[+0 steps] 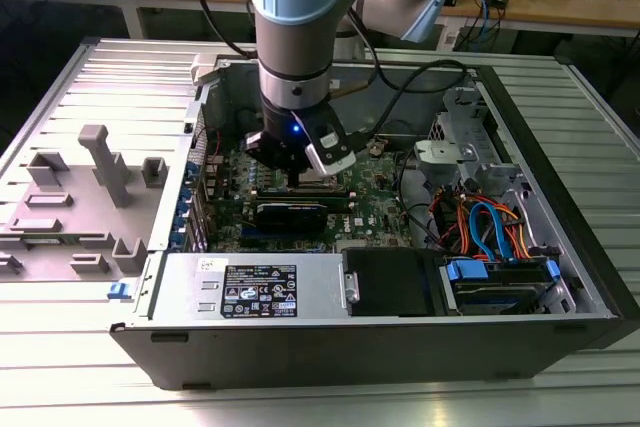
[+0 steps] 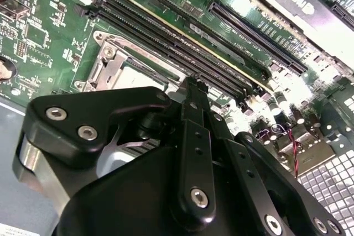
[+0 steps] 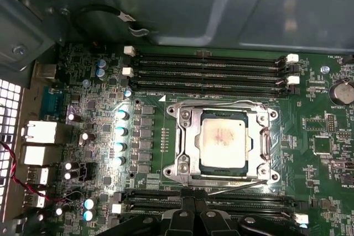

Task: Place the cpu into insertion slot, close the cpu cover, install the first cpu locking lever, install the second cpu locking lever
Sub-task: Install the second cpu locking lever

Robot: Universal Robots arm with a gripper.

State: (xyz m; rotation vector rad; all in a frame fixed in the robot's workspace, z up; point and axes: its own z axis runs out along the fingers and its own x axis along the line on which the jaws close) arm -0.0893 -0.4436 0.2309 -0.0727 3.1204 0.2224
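Case [image 1: 560, 277]: open computer case lying on a ribbed metal table [image 1: 90, 367], its inside facing up; a grey tray of holders [image 1: 80, 197] sits on the table at the exterior view's left.
Arm [image 1: 295, 37]: comes straight down into the case over the green board [image 1: 375, 209].
Board: in the first wrist view the green board [image 3: 94, 153] carries long black memory slots [image 3: 210, 73] on two sides of the socket.
Gripper [image 1: 288, 159]: low over the middle of the board in the exterior view; its black finger linkage [image 2: 193, 153] fills the foreground of the second wrist view, just beside the socket.
Jaws: they are shut; nothing shows between them.
Cover [image 3: 224, 139]: silvery frame lying flat on the socket, square opening around the chip; also seen in the second wrist view [image 2: 108, 67].
Chip [image 3: 223, 138]: seated in the socket inside the cover's opening, metal top up, a faint smear at its centre.
Levers [image 3: 243, 186]: thin wire rods run along the cover's edges; whether they are latched is unclear.
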